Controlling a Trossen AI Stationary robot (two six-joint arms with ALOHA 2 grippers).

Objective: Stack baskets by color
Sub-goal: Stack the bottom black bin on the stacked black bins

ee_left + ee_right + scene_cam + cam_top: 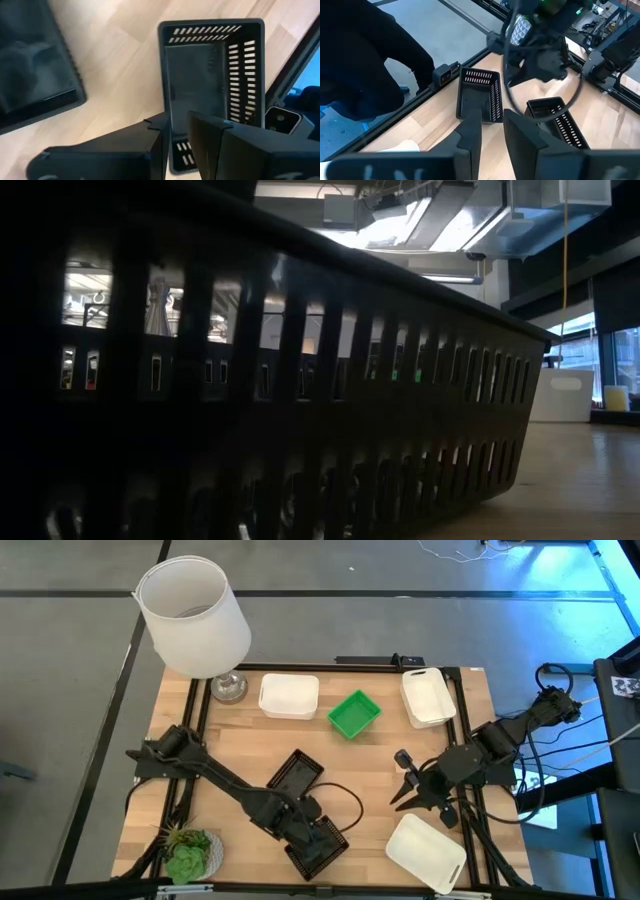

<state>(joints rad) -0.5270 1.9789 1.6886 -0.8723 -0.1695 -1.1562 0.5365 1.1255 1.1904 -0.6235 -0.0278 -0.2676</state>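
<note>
The left gripper (325, 837) sits low over the near edge of the worktop (240, 745), its fingers partly open above the wall of a black basket (318, 845), as the left wrist view shows (210, 85); I judge it has yet to take hold of that wall. A second black basket (295, 775) lies just beside it, farther from the near edge, and looks the likely target, so the step in hand appears to be gathering the black ones. The right gripper (408, 795) hovers mid-worktop with nothing between its fingers, which stand partly apart. Other baskets are spread about: a green basket (354, 713) toward the far side, a white basket (289, 695) beside it near the lampshade (193, 615), another white basket (428, 696) at the far right corner, and a third white basket (427, 851) at the near right. The potted plant (190, 852) stands at the near left corner. Next, the basket under the left gripper probably needs grasping, lifting clear, turning to match the neighbour's outline, and lowering squarely so the rims nest; a skewed approach could jam one corner.
</note>
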